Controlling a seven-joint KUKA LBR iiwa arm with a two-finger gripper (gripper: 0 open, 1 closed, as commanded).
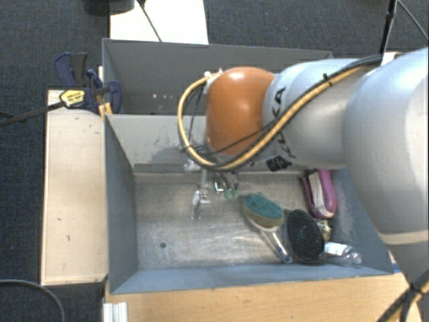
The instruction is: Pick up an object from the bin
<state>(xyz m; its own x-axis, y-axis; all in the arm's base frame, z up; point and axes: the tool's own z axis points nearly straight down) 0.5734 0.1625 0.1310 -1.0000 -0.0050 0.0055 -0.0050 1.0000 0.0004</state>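
Note:
My gripper (213,194) hangs below the orange wrist cover over the middle of the bin floor, toward the back wall. Its fingers stand apart, open, with nothing between them. One fingertip (199,202) reaches down close to the bare floor. Just right of the gripper lies a brush with a teal-green round head (263,208) and a silvery handle running toward the front. A black oval hairbrush (305,236) lies beside it, further right.
A pink and purple object (322,192) leans on the right wall, and a clear plastic piece (342,252) lies in the front right corner. The arm covers the bin's back right. Bare floor stretches to the left and front of the gripper.

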